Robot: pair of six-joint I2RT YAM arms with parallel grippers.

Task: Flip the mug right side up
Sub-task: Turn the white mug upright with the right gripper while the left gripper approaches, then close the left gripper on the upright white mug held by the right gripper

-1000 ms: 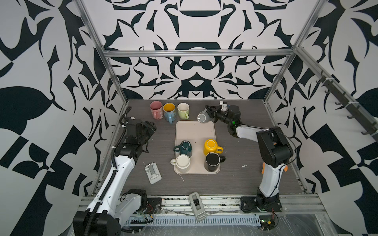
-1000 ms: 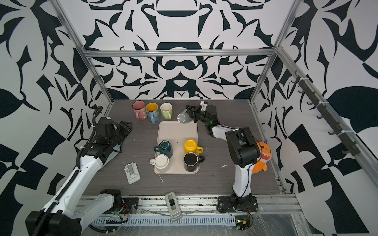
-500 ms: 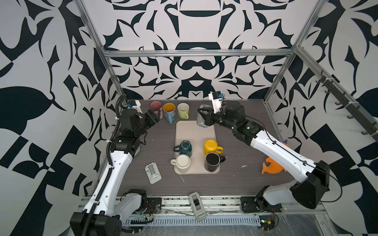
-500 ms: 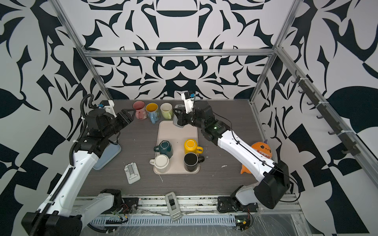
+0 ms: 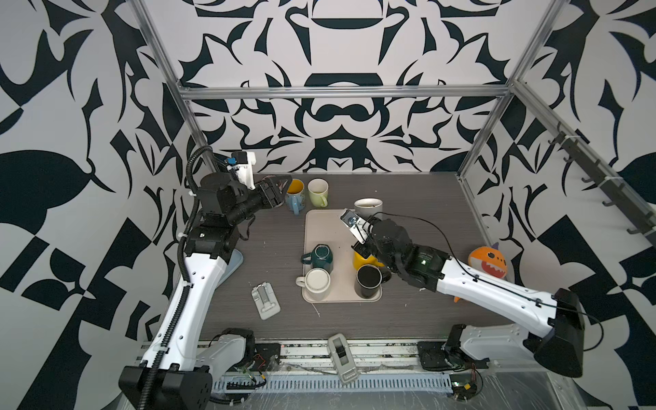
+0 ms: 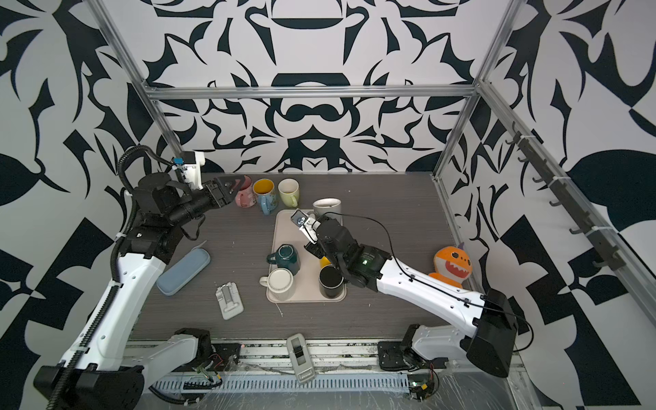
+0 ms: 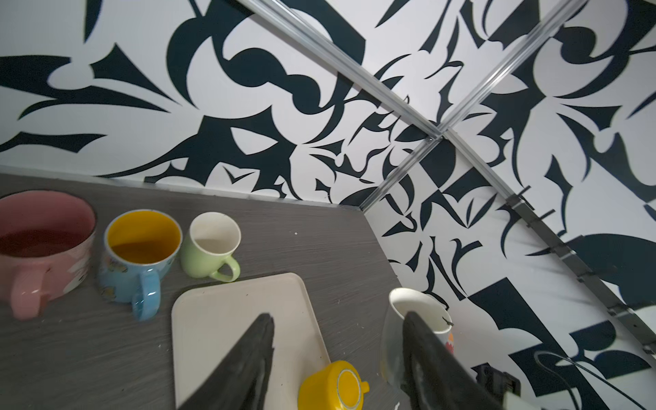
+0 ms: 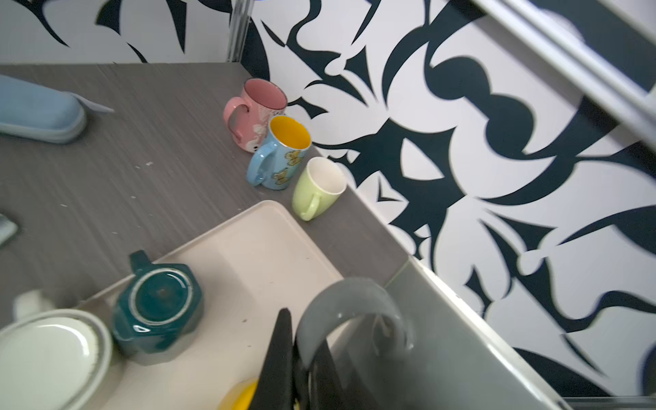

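Observation:
The grey mug (image 5: pixel 368 206) (image 6: pixel 326 206) is held mouth up in the air by my right gripper. In the right wrist view its grey wall (image 8: pixel 443 348) fills the near side, and my right gripper (image 8: pixel 301 355) is shut on the mug's curved handle (image 8: pixel 351 294). In both top views those fingers are hidden under the wrist camera. My left gripper (image 5: pixel 280 184) (image 7: pixel 337 316) hangs open in the air at the back left, above the pink mug (image 6: pixel 245 197), with nothing between its fingers.
On the beige tray (image 5: pixel 326 227) a teal mug (image 5: pixel 321 253), a yellow mug (image 7: pixel 333 387) and a cream mug (image 5: pixel 317 280) sit bottom up beside an upright black mug (image 5: pixel 369 280). Blue (image 5: pixel 294 195) and green (image 5: pixel 317 191) mugs line the back. A blue case (image 6: pixel 182 271), grey device (image 5: pixel 266 300) and orange toy (image 5: pixel 488 261) lie around.
The grey mug went from lying tilted in my right gripper to being held mouth up in the air. My left arm rose and swung toward the back row of mugs.

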